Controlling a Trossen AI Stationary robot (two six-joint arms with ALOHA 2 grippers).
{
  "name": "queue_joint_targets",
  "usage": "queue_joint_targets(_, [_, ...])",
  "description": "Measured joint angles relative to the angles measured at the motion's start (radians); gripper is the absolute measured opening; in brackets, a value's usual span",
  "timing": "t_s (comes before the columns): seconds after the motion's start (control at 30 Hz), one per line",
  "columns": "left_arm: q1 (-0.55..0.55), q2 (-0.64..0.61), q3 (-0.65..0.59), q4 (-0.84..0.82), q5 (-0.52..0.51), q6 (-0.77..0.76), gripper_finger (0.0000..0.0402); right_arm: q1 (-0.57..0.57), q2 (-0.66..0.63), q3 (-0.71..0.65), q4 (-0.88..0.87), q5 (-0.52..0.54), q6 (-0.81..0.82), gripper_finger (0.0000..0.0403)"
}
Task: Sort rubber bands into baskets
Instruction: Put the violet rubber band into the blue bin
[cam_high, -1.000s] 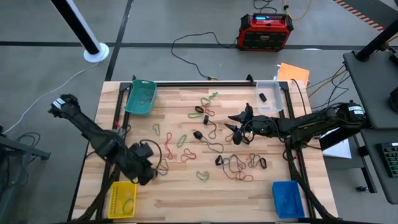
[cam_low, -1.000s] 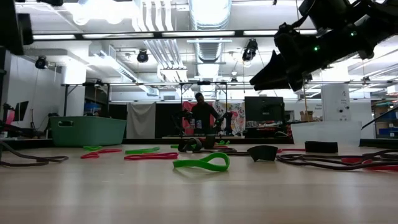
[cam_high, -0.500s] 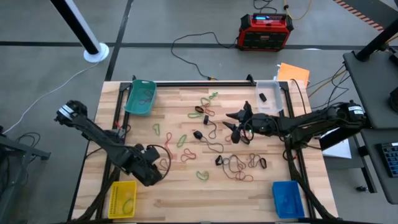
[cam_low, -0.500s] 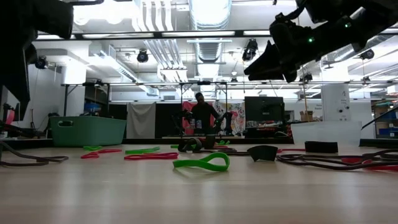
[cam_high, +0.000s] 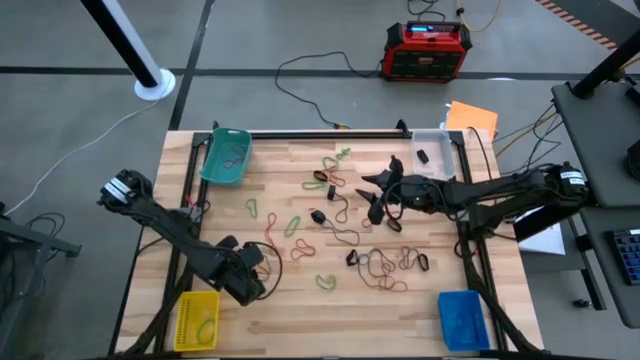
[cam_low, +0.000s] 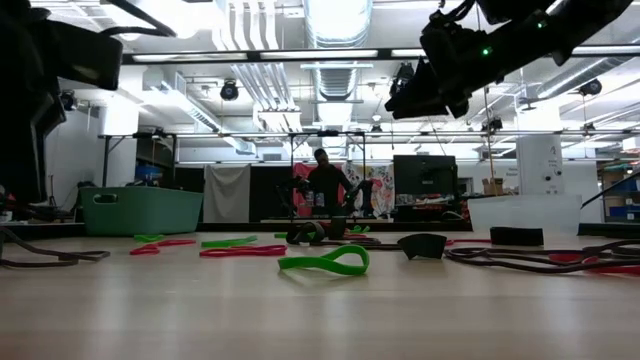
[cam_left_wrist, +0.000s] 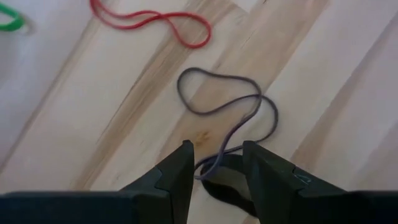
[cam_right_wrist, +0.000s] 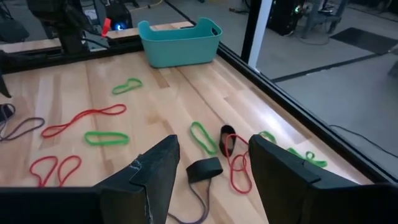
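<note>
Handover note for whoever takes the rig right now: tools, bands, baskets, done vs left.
Left tool: low over the near-left table, fingers straddling a dark band; not clearly gripped.
Right tool: open, empty, raised over mid-table.
Baskets at the corners: teal basket and yellow basket each hold bands, clear basket holds a black one, blue basket looks empty.
Left: most bands, including a red band, are loose on the wood, scattered across mid-table.
</note>
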Motion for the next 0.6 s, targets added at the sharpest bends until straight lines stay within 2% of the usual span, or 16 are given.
queue_joint_targets(0.2, [0.009,0.009,0.000,0.037,-0.013,0.033,0.0149,-0.014,0.000,-0.001,-0.056,-0.003,0.012,0.0189])
queue_joint_targets(0.33, [0.011,0.007,0.000,0.035,-0.013,0.058,0.0173,-0.032,0.000,-0.001,-0.074,-0.069,0.027,0.0189])
queue_joint_targets(0.47, [0.011,0.007,0.000,0.038,-0.013,0.167,0.0188,-0.033,-0.012,-0.001,-0.135,-0.078,-0.008,0.0189])
queue_joint_targets(0.6, [0.011,0.006,-0.001,0.038,-0.014,0.302,0.0189,-0.033,-0.059,0.018,-0.294,-0.078,0.006,0.0189])
